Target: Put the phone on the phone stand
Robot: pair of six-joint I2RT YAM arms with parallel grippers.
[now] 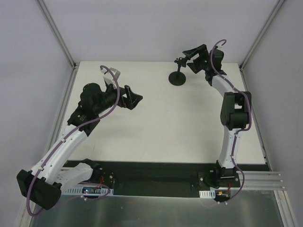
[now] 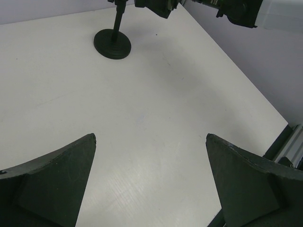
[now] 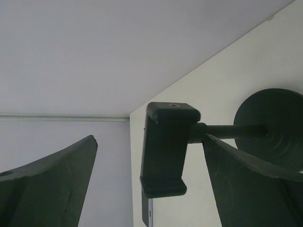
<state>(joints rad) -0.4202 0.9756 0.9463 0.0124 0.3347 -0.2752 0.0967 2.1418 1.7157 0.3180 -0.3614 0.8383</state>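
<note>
The phone stand (image 1: pixel 178 78) stands at the table's far middle: a round black base, a thin rod and a clamp head (image 1: pixel 180 60). In the right wrist view the clamp head (image 3: pixel 168 146) lies between my open fingers. A slim dark sliver with a light edge, the phone (image 3: pixel 148 213), lies on the table beyond the clamp head; the rest of it is hidden. My right gripper (image 1: pixel 188 59) is open beside the clamp head and holds nothing. My left gripper (image 1: pixel 136 101) is open and empty over the table's left middle. The left wrist view shows the stand's base (image 2: pixel 112 44) far ahead.
White walls and metal frame posts (image 1: pixel 57 33) enclose the table on the left, back and right. The right arm's elbow (image 1: pixel 235 111) rises over the right side. The black mounting rail (image 1: pixel 151 177) runs along the near edge.
</note>
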